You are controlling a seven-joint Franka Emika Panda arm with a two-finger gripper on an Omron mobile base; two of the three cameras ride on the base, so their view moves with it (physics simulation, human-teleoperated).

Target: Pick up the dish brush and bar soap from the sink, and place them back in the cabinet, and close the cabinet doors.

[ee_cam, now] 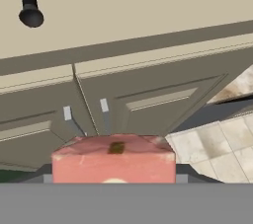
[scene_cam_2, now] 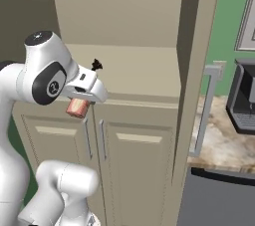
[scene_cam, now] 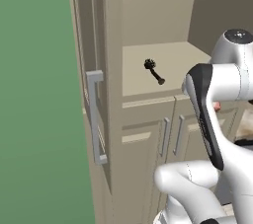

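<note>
The tall beige cabinet (scene_cam: pixel 148 30) stands open. The black dish brush (scene_cam: pixel 154 71) lies on its inner shelf, head toward the back; it is also seen as dish brush (scene_cam_2: pixel 96 64) and as the handle tip of the dish brush (ee_cam: pixel 30 11). My gripper (scene_cam_2: pixel 79 99) is shut on the bar soap (scene_cam_2: pixel 78 107), a pinkish block, just in front of and slightly below the shelf's front edge. In the hand view the bar soap (ee_cam: pixel 113 161) sits between the jaws. The left cabinet door (scene_cam: pixel 95 117) and right cabinet door (scene_cam_2: pixel 206 110) hang open. The sink is out of view.
Below the shelf are two shut lower doors with short grey handles (ee_cam: pixel 104 105). A marble counter (scene_cam_2: pixel 219 140) with a dark coffee machine (scene_cam_2: pixel 244 95) lies to the right. A green wall (scene_cam: pixel 34 94) is on the left. Tiled floor (ee_cam: pixel 222 144) shows below.
</note>
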